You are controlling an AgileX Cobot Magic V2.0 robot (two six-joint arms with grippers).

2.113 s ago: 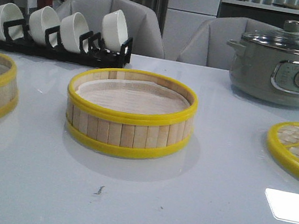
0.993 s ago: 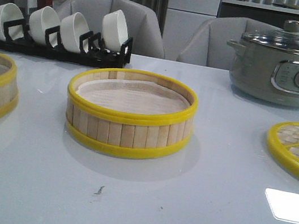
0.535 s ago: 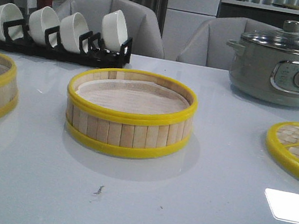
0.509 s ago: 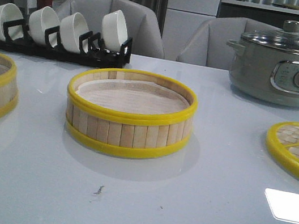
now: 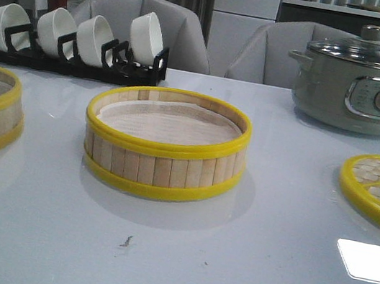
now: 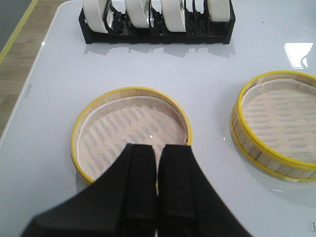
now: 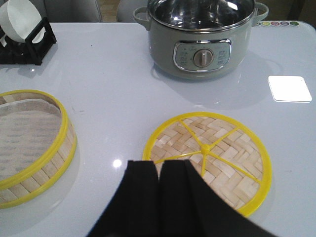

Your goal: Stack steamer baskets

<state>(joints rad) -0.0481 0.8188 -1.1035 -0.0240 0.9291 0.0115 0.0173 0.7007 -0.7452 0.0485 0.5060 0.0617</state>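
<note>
So, near to far, quick notes.
left hand: left hand (image 6: 157, 195) hovers above the near rim of the left steamer basket (image 6: 131, 132), fingers pressed together, holding nothing.
right hand: right hand (image 7: 159, 197) hangs over the near edge of the woven lid (image 7: 210, 157), fingers together too, empty.
baskets: two on the white counter (image 5: 242, 267), both upright, white liners inside. Left one sits at the counter's left edge, cut off in front view. Centre steamer basket (image 5: 165, 143) stands alone mid-counter. Well apart, nothing stacked yet.
lid: flat, off to the right, not a basket, leave it.
far side: bowl rack (image 5: 72, 38) with white bowls behind the baskets, electric pot (image 5: 361, 79) far right.
handling guess: baskets look light and stiff, bamboo slats with smooth yellow rims that may slip. Liner looks soft and loose, so don't pinch it. Best hold likely across the side wall, one finger inside and one outside, just under the top rim. Hand must open first.
change vs earlier: front view shows baskets, lid, rack and pot in the same places. Only the far background differs, the walking person is gone.
</note>
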